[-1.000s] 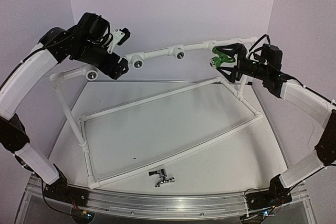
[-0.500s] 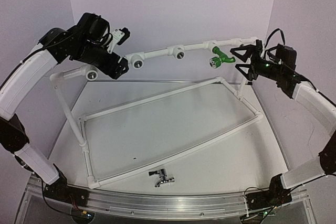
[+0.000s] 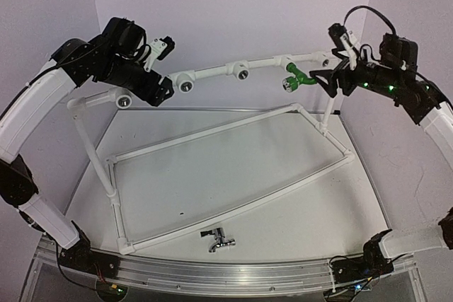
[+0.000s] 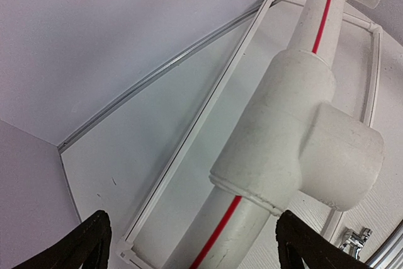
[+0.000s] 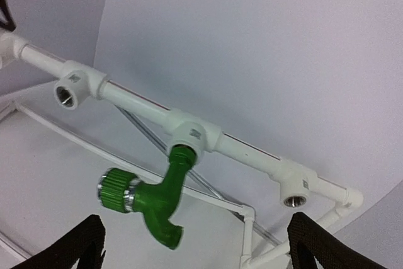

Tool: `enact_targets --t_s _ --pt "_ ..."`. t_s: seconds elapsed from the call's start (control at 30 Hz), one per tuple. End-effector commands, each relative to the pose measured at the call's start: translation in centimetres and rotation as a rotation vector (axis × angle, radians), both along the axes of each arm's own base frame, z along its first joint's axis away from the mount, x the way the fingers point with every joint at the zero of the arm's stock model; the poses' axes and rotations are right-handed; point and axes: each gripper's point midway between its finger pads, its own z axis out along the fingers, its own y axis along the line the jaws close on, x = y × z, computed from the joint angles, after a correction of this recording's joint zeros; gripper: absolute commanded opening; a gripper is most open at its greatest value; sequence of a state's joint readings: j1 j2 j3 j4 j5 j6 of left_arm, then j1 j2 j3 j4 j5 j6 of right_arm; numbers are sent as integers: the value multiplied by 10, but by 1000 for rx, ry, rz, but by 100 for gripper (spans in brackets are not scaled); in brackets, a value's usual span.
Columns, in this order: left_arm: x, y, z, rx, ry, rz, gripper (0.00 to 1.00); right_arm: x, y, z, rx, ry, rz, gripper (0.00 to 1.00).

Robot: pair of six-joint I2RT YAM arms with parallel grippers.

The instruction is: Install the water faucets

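Note:
The green water faucet [image 3: 293, 78] hangs screwed into a socket of the white pipe rail [image 3: 212, 73], with its spout tilted down [image 5: 155, 197]. My right gripper [image 3: 328, 80] is just to its right, open and clear of it, and its dark fingertips [image 5: 85, 245] show at the bottom of the wrist view. The chrome faucet [image 3: 218, 239] lies on the table near the front edge [image 4: 354, 242]. My left gripper [image 3: 161, 91] is open at the rail's left end. One finger stands on either side of the pipe [image 4: 242, 234] below a tee fitting [image 4: 302, 146], with gaps on both sides.
Open sockets [image 3: 186, 85] [image 3: 242, 72] [image 3: 125, 101] face forward along the rail. Another one [image 5: 291, 201] is right of the green faucet. A thin white frame [image 3: 233, 175] lies on the table, with uprights at both ends. Walls close in on three sides. An aluminium rail [image 3: 212, 274] runs along the near edge.
My right gripper has let go of the green faucet, opened wide and drawn back to the right. The faucet stays in its socket. The left arm has not moved.

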State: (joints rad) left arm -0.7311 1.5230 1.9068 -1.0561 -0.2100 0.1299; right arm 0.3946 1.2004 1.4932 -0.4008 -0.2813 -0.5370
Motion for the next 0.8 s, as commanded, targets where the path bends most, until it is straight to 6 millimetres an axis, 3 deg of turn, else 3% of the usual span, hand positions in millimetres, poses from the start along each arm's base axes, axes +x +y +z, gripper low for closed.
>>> enact_targets --t_s 0.0,0.2,0.57,0.77 --pt "-16 0 -12 -19 78 -20 90 -7 12 -17 -499 -258 -74 98" --pt "-18 1 -9 -27 78 -17 90 -2 24 -41 -784 -428 -198 98" --pt "-18 0 -10 -29 78 -20 90 23 41 -41 -795 -475 -322 98" --pt "-19 0 -6 -38 70 -25 90 33 52 -49 -771 -467 -319 77"
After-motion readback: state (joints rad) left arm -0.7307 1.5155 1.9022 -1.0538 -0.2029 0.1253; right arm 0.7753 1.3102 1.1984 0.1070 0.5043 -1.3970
